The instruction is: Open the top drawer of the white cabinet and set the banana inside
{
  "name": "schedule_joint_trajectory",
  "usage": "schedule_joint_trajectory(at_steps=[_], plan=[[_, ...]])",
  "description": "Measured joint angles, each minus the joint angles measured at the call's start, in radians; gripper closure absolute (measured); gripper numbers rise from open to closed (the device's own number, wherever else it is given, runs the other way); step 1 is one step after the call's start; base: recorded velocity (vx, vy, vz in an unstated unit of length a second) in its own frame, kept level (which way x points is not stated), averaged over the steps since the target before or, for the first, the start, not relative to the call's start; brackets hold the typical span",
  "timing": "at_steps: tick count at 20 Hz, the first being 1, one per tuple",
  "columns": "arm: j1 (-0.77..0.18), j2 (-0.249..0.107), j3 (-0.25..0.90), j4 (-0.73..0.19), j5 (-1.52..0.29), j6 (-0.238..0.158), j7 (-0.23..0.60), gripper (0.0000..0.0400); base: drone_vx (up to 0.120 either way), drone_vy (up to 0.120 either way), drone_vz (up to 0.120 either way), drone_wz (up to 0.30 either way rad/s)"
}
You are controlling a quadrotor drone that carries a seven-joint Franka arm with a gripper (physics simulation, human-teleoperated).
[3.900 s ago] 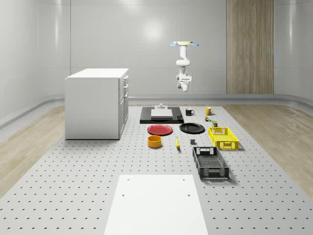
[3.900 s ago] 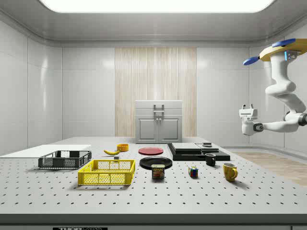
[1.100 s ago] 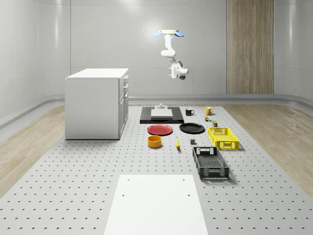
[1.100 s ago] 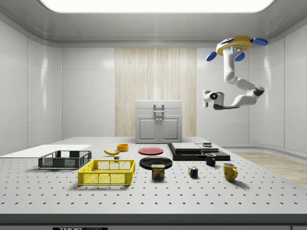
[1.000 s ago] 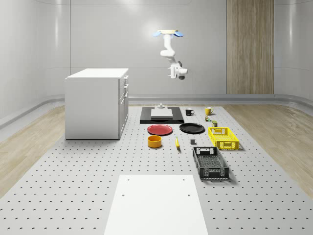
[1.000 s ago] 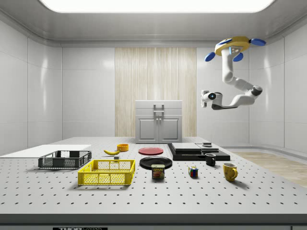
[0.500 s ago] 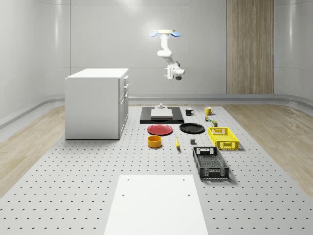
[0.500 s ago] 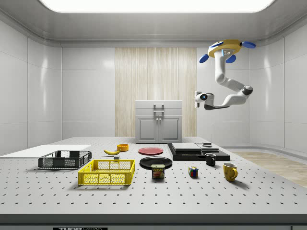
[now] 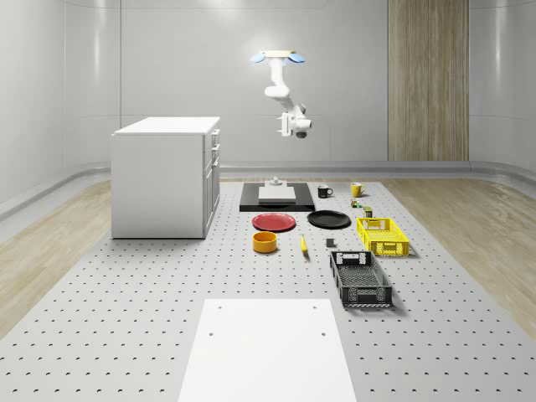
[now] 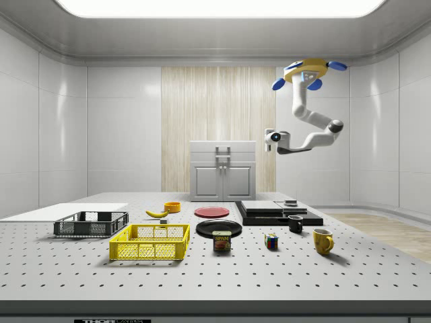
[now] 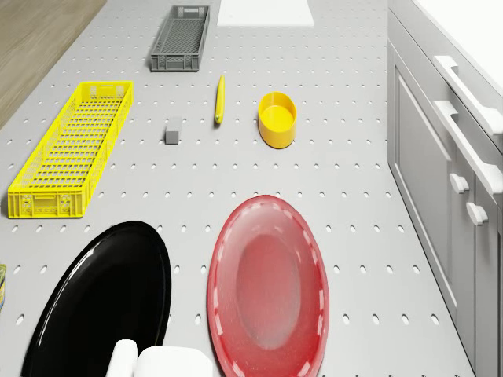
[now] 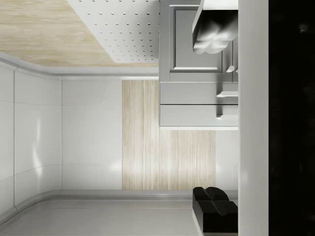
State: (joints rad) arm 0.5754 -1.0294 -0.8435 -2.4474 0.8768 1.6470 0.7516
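Hovering high over the table's (image 9: 126,318) far end, upper centre of the whole-scene view: drone (image 9: 277,58). Standing at left: cabinet (image 9: 163,176). Lying right of centre: banana (image 9: 303,244).

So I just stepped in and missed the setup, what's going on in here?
A drone carrying an arm hovers high over the far end of the table, above the black slab. Its tool holds nothing and is level with the white cabinet top, well short of it. The cabinet's drawers look shut, and the banana lies untouched on the table beside the orange bowl.
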Motion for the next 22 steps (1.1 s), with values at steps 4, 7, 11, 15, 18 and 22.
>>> schedule_joint_trajectory(at_steps=[4, 7, 11, 15, 18, 22], plan=[[0.013, -0.013, -0.005, -0.002, -0.010, 0.012, 0.009, 0.0000, 0.120, -0.110, 0.000, 0.000], [0.022, -0.023, -0.008, -0.003, -0.018, 0.021, 0.015, 0.0000, 0.120, 0.000, 0.000, 0.000], [0.034, -0.035, -0.012, -0.005, -0.027, 0.032, 0.023, 0.0000, 0.120, -0.120, 0.000, 0.000], [0.045, -0.047, -0.015, -0.006, -0.036, 0.042, 0.030, 0.0000, 0.120, -0.120, 0.000, 0.000], [0.052, -0.055, -0.018, -0.007, -0.043, 0.049, 0.036, 0.0000, 0.120, -0.107, 0.000, 0.000], [0.062, -0.065, -0.021, -0.008, -0.051, 0.058, 0.043, 0.0000, 0.120, 0.000, 0.000, 0.000]])
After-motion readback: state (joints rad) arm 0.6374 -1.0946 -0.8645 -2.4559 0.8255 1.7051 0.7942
